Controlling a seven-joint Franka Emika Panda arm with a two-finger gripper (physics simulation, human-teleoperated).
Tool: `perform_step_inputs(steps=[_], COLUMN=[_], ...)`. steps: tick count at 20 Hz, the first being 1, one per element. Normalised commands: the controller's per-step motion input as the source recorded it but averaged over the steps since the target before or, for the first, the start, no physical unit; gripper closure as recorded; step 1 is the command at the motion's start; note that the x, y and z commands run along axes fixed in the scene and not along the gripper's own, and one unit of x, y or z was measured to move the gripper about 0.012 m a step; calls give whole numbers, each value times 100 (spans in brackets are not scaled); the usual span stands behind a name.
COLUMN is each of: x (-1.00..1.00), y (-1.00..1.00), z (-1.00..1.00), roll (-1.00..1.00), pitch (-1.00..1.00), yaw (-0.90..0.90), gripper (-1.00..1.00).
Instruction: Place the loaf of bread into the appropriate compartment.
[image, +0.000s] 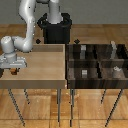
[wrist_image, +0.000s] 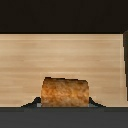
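The loaf of bread (wrist_image: 65, 93) is a small mottled brown block; in the exterior view it (image: 14, 72) shows just under my gripper (image: 13, 69), at the left edge of the light-wood tray. My gripper (wrist_image: 65, 102) has its dark fingertips (wrist_image: 31, 104) tight against both sides of the loaf, shut on it. The dark-brown striped divided box (image: 98, 62) stands on the exterior view's right, far from the gripper. Some of its cells hold small grey cubes (image: 85, 73); which one is the appropriate compartment I cannot tell.
The large light-wood tray (image: 42, 65) lies under and beside the gripper; its floor (wrist_image: 60, 55) fills the wrist view. One box cell holds a whitish round piece (image: 116, 70). The robot's black base (image: 56, 27) stands behind the tray.
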Motion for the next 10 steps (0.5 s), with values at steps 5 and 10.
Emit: perform_step_inputs(steps=[5, 10], x=[0, 0], y=[0, 0], z=[100, 100], roll=[0, 0], pitch=[0, 0], yaw=[0, 0], gripper=[100, 100])
